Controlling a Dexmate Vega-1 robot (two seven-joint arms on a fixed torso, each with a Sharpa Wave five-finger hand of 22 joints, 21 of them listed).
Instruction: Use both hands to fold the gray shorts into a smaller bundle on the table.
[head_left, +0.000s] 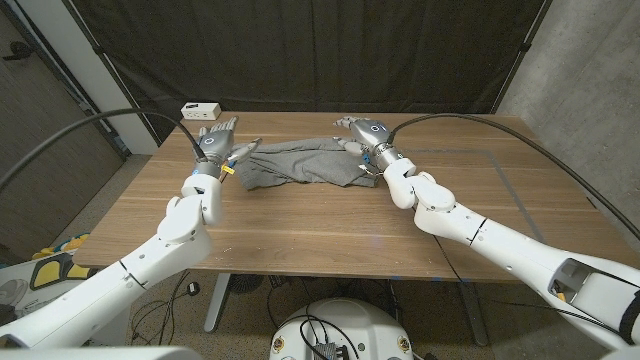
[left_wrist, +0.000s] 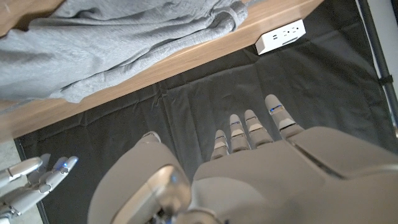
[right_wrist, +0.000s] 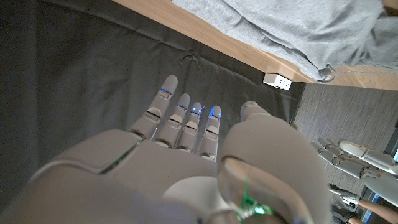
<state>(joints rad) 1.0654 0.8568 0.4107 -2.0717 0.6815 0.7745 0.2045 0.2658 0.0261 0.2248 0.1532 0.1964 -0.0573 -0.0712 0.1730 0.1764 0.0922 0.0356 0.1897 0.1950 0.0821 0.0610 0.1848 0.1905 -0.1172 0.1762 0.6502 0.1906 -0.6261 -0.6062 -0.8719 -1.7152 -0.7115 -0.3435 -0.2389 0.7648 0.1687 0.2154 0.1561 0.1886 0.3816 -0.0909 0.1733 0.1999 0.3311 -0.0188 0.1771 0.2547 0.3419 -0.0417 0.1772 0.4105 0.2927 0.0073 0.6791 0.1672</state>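
We see left hand (head_left: 216, 141) just beside gray shorts (head_left: 300, 162), fingers apart, holding nothing. Right hand (head_left: 366, 133) at shorts' opposite end, fingers apart, also holding nothing. Shorts lie crumpled on table (head_left: 330, 225), between hands.

A wooden surface (head_left: 300, 225) carries the gray shorts (head_left: 300, 162), rumpled and spread toward its far side. A small white box (head_left: 200, 109) sits at the far left corner.
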